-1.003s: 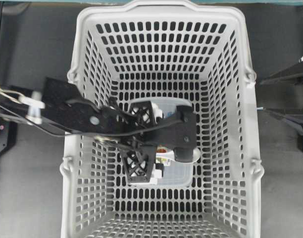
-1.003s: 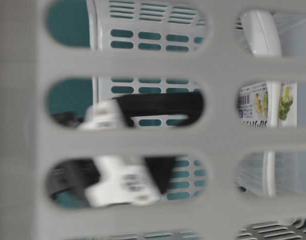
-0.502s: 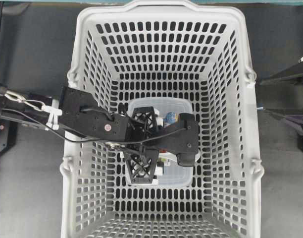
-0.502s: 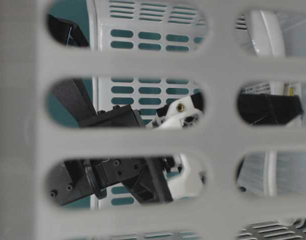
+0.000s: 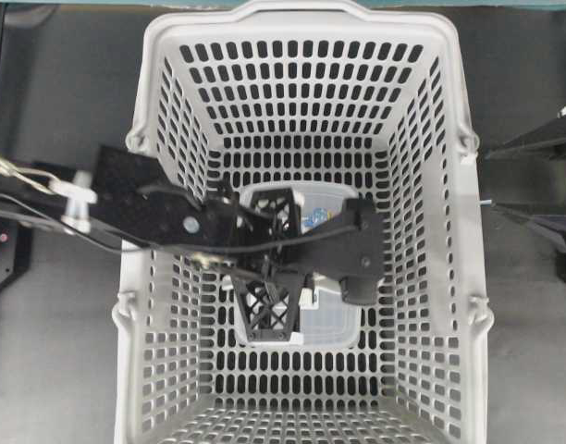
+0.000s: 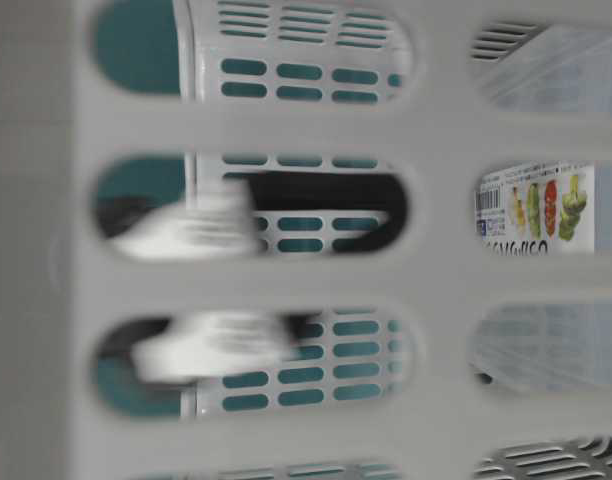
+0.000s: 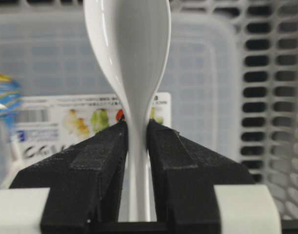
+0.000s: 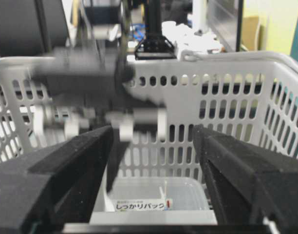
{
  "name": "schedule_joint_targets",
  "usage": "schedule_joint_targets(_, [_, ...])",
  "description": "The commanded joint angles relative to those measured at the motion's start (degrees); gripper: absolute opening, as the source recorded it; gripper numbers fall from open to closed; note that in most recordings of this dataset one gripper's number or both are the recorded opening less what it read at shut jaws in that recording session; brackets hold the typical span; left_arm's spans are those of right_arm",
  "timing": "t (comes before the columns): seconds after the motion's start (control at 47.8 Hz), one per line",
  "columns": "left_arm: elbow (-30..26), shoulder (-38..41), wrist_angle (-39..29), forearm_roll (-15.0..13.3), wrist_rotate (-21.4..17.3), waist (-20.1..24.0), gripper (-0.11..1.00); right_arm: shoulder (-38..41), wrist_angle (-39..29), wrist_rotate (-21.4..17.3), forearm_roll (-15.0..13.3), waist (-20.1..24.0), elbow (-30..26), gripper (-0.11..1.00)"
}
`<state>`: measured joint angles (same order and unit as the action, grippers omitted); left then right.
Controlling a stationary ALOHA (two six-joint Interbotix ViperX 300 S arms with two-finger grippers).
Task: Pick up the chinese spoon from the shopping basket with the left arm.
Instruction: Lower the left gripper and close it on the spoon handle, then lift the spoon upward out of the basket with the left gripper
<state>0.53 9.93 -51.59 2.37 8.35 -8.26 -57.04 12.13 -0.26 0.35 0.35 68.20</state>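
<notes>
Currently my left fingers (image 7: 138, 141) pinch the handle of the small glossy white ceramic-looking Chinese spoon (image 7: 129, 53), one black pad on each flat side, so the deep oval bowl stands clear above the grip. The hold sits at the narrow neck, I judge because the smooth glaze offers little friction and the taper there keeps the piece from sliding through. The spoon is inside the large light grey slotted plastic shopping basket (image 5: 431, 231), above the clear rectangular lidded food container (image 5: 329, 319) with a printed label, which lies on the basket floor. My left arm (image 5: 153, 217) reaches down over the basket's rim to that spot. The table-level view is too blurred to show whether the spoon touches the container. My right fingers (image 8: 151, 161) stand spread wide, holding nothing, facing the basket's perforated outer wall.
</notes>
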Motion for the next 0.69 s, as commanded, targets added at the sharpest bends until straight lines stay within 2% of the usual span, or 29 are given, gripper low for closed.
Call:
schedule_joint_targets(0.0, [-6.8,-2.7,-5.4,0.2,-0.1,0.0,0.13,0.2,0.3,-0.1,0.1,0.1,-0.4,0.65])
schedule_joint_targets(0.146, [-16.0,-2.7,-14.7,0.2,-0.1,0.1,0.13,0.0,0.3,-0.1,0.2,0.1,-0.4,0.65])
schedule_joint_targets(0.314, [-23.6,-1.7,-21.4,0.2,-0.6,0.2,0.13,-0.1,0.3,-0.1,0.1,0.1,-0.4,0.65])
schedule_joint_targets(0.669, [-24.7,-0.6,-22.5,0.2,-1.4,0.2,0.13,-0.2,0.5,-0.1,0.1,0.1,-0.4,0.65])
